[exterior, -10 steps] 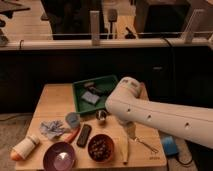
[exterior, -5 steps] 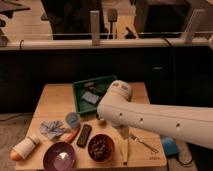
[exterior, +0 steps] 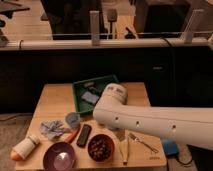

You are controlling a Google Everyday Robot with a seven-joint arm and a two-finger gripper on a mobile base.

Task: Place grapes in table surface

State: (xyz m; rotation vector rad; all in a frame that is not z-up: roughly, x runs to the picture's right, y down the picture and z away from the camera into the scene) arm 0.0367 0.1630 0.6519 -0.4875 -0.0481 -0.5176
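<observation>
Your grapes [exterior: 101,148] sit in the brown bowl [exterior: 90,154] at the counter's [exterior: 55,100] front edge, not on bare wood. Beside it on the left, the purple bowl [exterior: 60,156] holds nothing you can make out. The green tray [exterior: 79,102] further back carries a grey-blue block [exterior: 90,97]. A black bar [exterior: 84,135], crumpled cloth [exterior: 54,129] and white bottle [exterior: 25,147] lie to the left. The white arm [exterior: 150,122] crosses the counter's right side and hides your gripper well in front of the tray; its jaws are spread wide, holding nothing.

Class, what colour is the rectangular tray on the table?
Green tray; camera view. The gripper is hidden, likely behind the white arm.
</observation>
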